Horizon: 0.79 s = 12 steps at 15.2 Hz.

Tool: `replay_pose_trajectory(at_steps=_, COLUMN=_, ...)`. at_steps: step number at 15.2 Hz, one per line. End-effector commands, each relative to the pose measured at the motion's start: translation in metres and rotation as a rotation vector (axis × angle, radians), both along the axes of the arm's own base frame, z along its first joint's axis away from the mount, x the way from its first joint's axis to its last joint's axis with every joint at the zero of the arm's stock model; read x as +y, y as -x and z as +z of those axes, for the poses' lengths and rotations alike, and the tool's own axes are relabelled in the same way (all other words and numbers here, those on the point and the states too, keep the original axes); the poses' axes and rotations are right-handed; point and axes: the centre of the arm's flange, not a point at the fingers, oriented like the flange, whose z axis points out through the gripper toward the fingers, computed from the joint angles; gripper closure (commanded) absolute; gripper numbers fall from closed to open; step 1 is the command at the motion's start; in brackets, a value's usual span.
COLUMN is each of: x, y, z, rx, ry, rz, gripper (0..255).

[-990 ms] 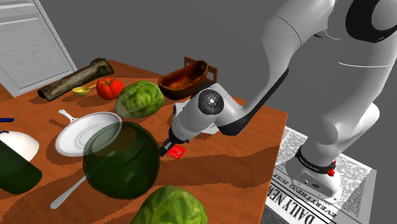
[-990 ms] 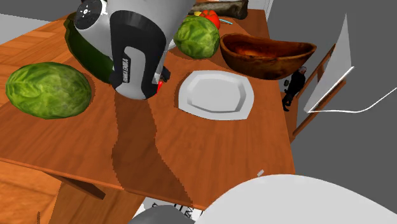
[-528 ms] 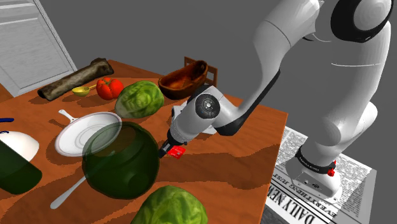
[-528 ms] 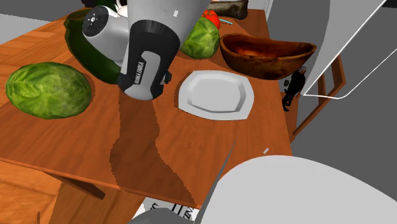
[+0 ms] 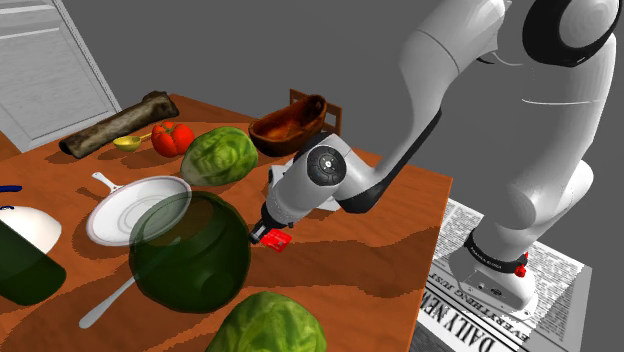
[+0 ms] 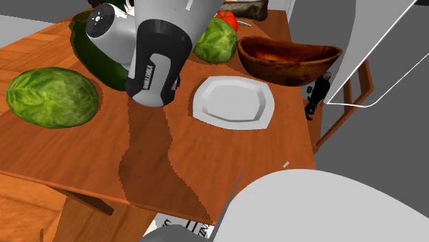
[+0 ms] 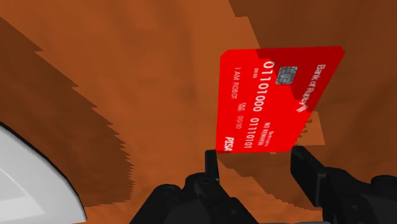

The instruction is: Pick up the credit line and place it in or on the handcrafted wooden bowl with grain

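Over the table (image 5: 395,262), just beside a dark green glass jar (image 5: 190,250), grips the red card (image 5: 278,240) in the black gripper (image 5: 266,235). Clamps it at its near end, with one finger (image 7: 210,160) against each long edge. Holds it clear of the wood and tilted, with a shadow on the boards beneath. Shows white digits and a grey chip on the face turned to the wrist camera. Hangs roughly between the far cabbage (image 5: 220,155) and the near cabbage (image 5: 265,325), with a white pan (image 5: 130,208) just past the jar. Stands well apart from the brown bowl (image 5: 290,125), at the table's far edge beyond the arm. From the second exterior view, places that bowl just beside a white plate (image 6: 234,102), with the arm's grey-and-black wrist low over the table in front of the jar. Toward the shoulder view's left, finds a red pepper (image 5: 172,137) near a log (image 5: 110,128) at the far edge. Down on the floor by the arm's base (image 5: 495,285), finds a newspaper (image 5: 465,315) spread flat under it
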Motion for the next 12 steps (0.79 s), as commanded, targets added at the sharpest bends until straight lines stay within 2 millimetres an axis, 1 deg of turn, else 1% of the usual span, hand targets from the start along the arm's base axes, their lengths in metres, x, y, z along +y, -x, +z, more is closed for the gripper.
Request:
replay_pose_trajectory(at_steps=1, x=-0.003, y=0.000, z=-0.004, rx=0.007, ry=0.008, rz=-0.006, gripper=255)
replay_pose_trajectory(at_steps=5, x=-0.004, y=-0.001, z=-0.006, rx=0.007, ry=0.008, rz=-0.006, gripper=255)
replay_pose_trajectory(at_steps=12, x=-0.004, y=-0.001, z=0.031, rx=0.007, ry=0.008, rz=-0.006, gripper=255)
